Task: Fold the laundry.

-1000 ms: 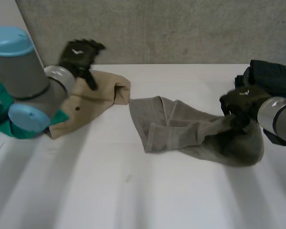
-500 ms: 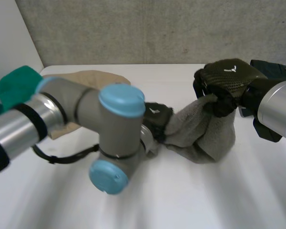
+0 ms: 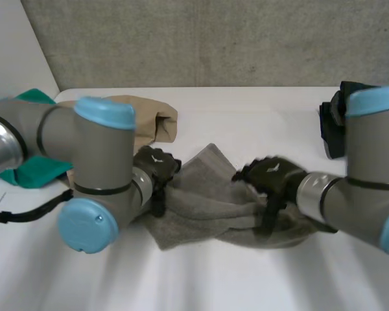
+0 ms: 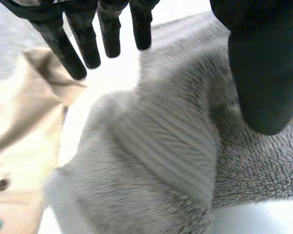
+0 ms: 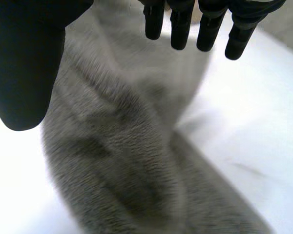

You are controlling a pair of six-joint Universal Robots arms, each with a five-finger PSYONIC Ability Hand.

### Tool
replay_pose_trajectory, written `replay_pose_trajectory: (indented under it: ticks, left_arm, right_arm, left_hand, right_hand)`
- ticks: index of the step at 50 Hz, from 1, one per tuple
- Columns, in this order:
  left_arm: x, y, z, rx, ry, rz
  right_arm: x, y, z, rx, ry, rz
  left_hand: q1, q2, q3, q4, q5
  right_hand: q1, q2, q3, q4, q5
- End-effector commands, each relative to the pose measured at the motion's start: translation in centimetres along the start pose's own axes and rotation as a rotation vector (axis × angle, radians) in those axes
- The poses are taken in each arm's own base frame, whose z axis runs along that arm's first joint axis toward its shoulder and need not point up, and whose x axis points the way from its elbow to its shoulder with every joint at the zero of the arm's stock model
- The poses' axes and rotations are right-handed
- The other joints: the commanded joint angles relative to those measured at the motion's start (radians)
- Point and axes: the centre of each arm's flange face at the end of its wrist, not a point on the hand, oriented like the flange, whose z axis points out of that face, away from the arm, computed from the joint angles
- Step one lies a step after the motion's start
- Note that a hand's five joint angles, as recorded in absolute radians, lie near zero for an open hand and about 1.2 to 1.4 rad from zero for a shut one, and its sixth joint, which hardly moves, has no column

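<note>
Grey towel [image 3: 211, 197] bunched midway between the table's [image 3: 246, 110] side edges.
Half a second earlier the right hand [image 3: 269, 176] held it raised; now right hand and left hand [image 3: 154, 168] sit low over it, fingers straight, gripping nothing.

Soft, even light; the white table [image 5: 256, 112] glares bright beside the grey towel [image 5: 117, 161].

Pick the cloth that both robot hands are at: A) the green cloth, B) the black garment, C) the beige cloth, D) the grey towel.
D: the left hand and the right hand are both at the grey towel, one at each end.
</note>
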Motion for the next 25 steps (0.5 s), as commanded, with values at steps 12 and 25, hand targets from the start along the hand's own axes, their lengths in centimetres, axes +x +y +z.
replay_pose_trajectory:
  ticks: [12, 25]
  left_arm:
    - [-5.3, 1.5, -4.6, -0.065, -0.1, -0.08]
    - [-4.6, 5.4, 1.9, -0.094, -0.097, 0.035]
  right_arm:
    - [4.7, 0.4, -5.6, -0.126, 0.077, -0.308]
    - [3.8, 6.7, -0.2, -0.136, 0.054, -0.308]
  left_hand:
    - [-0.033, -0.062, -0.06, -0.057, -0.067]
    - [0.781, 0.752, 0.753, 0.757, 0.747]
  right_hand:
    - [0.176, 0.192, 0.195, 0.194, 0.183]
    - [0.378, 0.394, 0.397, 0.396, 0.385]
